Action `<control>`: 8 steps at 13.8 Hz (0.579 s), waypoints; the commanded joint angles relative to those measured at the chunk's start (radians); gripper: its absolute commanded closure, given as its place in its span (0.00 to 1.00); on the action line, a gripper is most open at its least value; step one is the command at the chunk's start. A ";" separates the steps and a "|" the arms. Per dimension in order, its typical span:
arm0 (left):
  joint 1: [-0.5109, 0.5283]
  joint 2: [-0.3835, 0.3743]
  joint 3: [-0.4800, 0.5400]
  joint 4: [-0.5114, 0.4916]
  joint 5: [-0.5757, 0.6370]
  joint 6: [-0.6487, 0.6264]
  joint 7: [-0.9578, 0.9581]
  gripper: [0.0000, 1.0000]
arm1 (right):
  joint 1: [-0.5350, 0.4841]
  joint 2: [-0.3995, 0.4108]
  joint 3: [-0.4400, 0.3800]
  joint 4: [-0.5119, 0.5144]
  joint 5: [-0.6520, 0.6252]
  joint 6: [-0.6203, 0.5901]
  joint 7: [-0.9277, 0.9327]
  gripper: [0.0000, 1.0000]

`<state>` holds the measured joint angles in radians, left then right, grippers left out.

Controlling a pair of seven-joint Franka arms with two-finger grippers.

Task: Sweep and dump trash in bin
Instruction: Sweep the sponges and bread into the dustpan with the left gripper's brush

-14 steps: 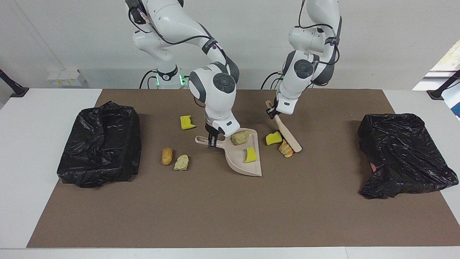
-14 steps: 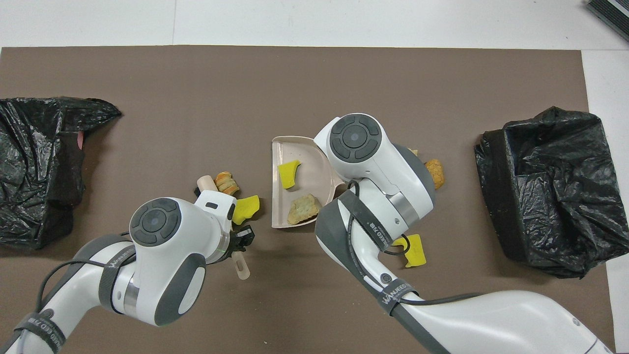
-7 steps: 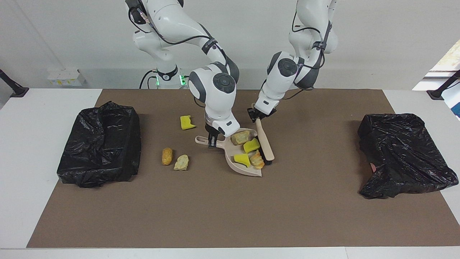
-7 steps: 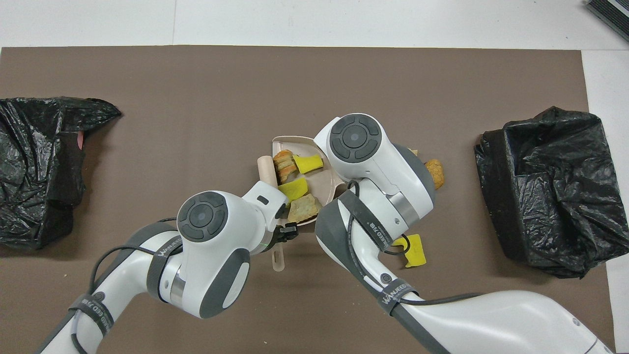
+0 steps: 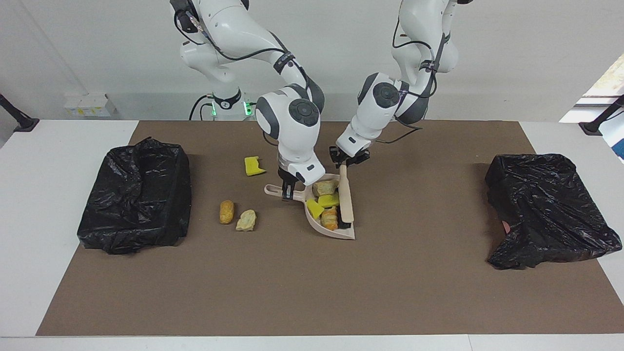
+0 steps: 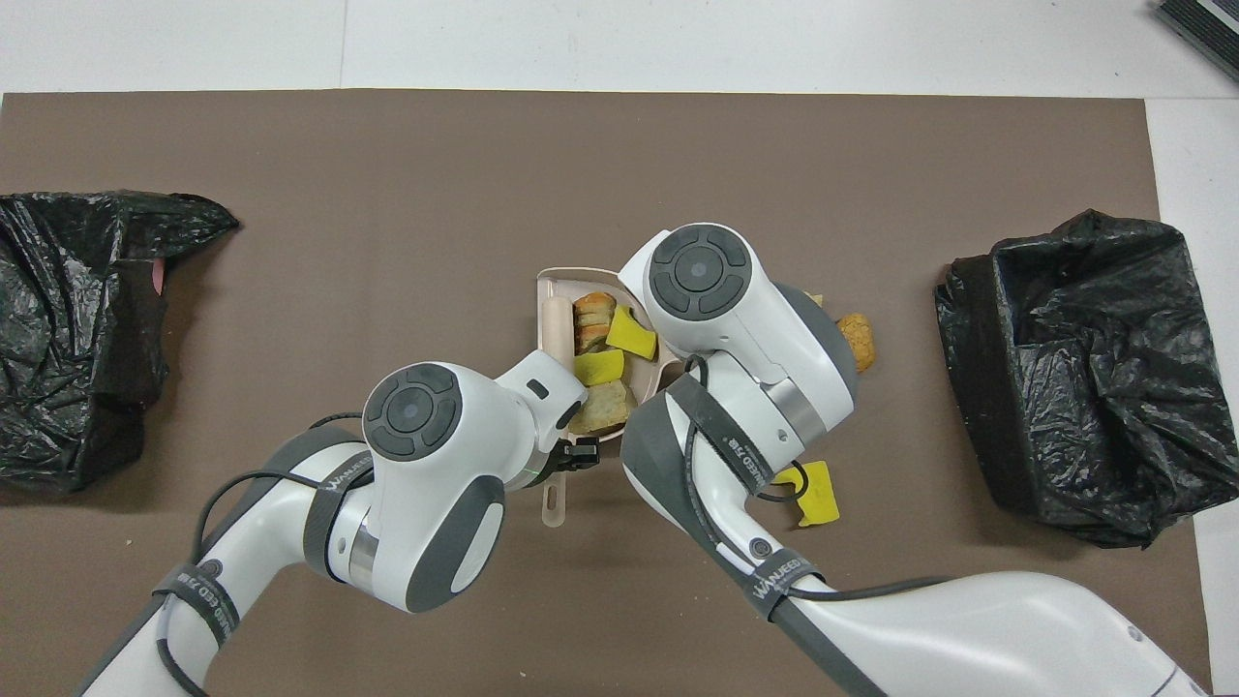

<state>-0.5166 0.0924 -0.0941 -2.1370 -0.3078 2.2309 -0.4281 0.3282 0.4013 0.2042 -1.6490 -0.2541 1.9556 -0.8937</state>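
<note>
Holding the dustpan [image 5: 336, 229] by its handle, my right gripper [image 5: 288, 191] is clamped tight, and my left gripper [image 5: 347, 159] is closed on the brush [image 5: 346, 202], whose head lies in the pan. Four pieces of the trash [image 5: 325, 204] sit in the pan beside the brush; a yellow chunk [image 5: 253, 165] lies nearer to me, and two tan lumps [image 5: 237, 216] toward my right arm's end, short of the black bin [image 5: 136, 195].

From overhead, the brush [image 6: 555, 329] rests along the pan's open edge against the trash [image 6: 605, 350], and another bin [image 6: 68, 319] sits at my left arm's end.
</note>
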 commanded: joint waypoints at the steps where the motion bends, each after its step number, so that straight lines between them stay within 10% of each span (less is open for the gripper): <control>1: 0.064 -0.031 0.007 0.022 0.065 -0.114 0.008 1.00 | -0.021 -0.015 0.007 -0.009 -0.004 0.031 -0.022 1.00; 8: 0.032 -0.166 0.002 -0.122 0.163 -0.111 -0.093 1.00 | -0.125 -0.065 0.014 -0.011 0.021 0.078 -0.072 1.00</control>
<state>-0.4279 -0.0089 -0.0936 -2.1923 -0.1858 2.1108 -0.4566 0.2623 0.3803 0.2040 -1.6451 -0.2535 2.0095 -0.8986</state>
